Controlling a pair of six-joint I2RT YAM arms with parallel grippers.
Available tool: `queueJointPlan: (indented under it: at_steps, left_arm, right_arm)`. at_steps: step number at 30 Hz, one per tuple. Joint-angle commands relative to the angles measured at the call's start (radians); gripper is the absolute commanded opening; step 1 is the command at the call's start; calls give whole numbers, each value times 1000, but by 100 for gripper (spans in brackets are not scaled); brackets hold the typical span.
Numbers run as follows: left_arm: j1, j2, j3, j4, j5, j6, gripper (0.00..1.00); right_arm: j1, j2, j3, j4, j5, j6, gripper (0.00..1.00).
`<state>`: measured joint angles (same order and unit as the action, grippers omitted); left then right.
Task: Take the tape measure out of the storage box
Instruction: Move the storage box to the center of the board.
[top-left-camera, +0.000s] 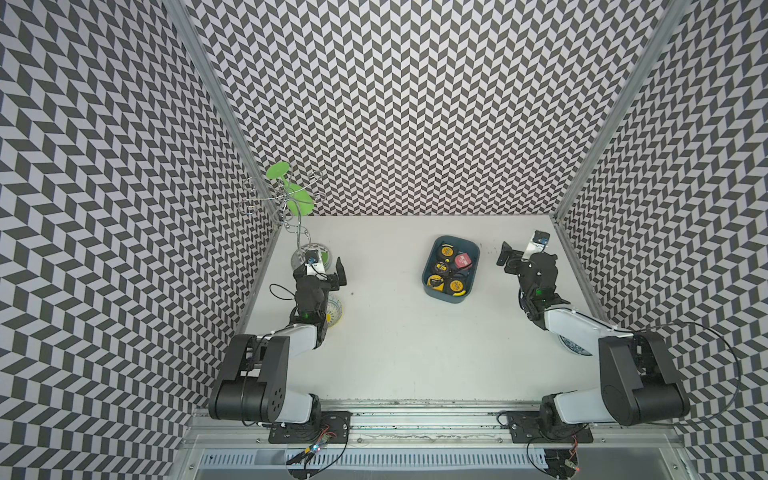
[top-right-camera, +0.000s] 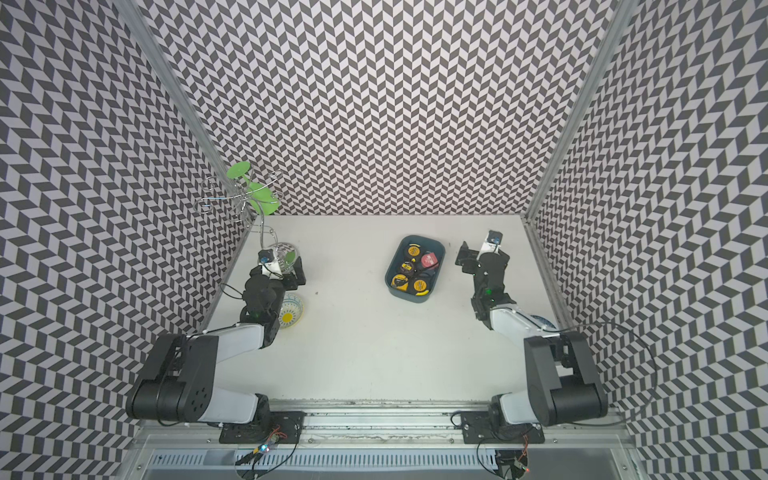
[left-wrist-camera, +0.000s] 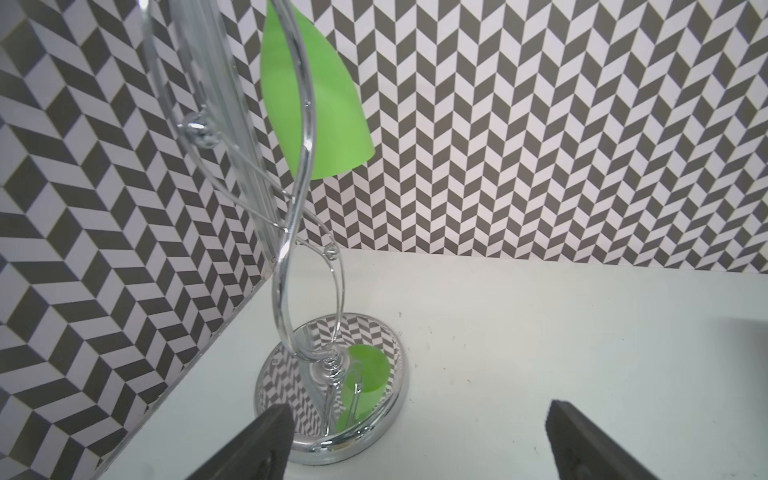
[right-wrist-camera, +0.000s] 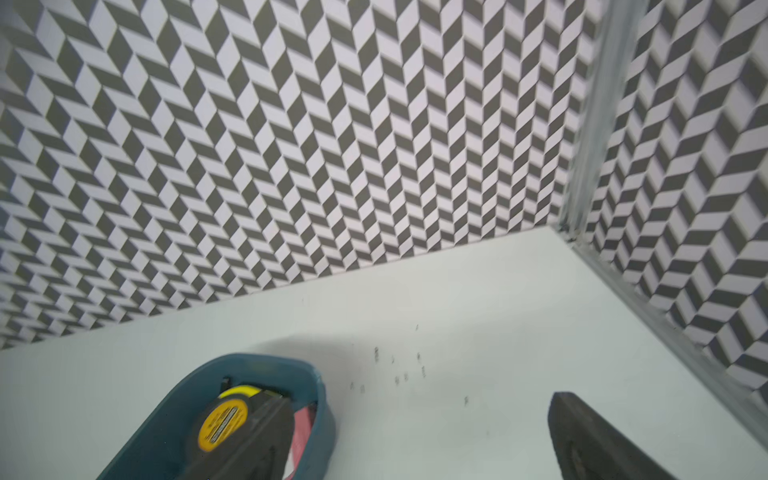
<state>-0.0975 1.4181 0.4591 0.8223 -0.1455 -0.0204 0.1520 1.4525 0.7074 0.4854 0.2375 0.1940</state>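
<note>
While right gripper (top-left-camera: 508, 259) and left gripper (top-left-camera: 338, 277) stand spread, empty | tape measures (top-left-camera: 441, 268) packed close in storage box (top-left-camera: 425, 274) | risk: jaws may snag a neighbour or the wall, dragging box across desk (top-left-camera: 395, 332)

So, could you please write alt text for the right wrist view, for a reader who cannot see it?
A teal storage box, holding a yellow-and-black tape measure and a red item beside it, sits on a white table. The open right hand hovers near it, one finger overlapping the box. Black-and-white chevron walls meet at a metal corner post behind.
</note>
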Motion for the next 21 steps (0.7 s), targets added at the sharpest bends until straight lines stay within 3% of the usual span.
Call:
queueJointPlan:
  at_steps: [1, 5, 8, 15, 21]
  left_arm:
    - [-45, -44, 51, -200, -24, -5, 100]
    - [-70, -87, 116, -352, -3, -29, 100]
    - [-71, -107, 157, -441, 77, -57, 100]
    - [-80, -91, 222, -572, 273, -210, 100]
    - [-103, -63, 246, -575, 356, -245, 100]
  right_arm:
    - [29, 78, 120, -249, -80, 102, 99]
    - [75, 173, 258, -395, -138, 138, 100]
    - [86, 242, 344, -496, -205, 182, 100]
    - [87, 335, 436, -627, -325, 257, 84]
    - [90, 399, 485, -679, -365, 263, 69]
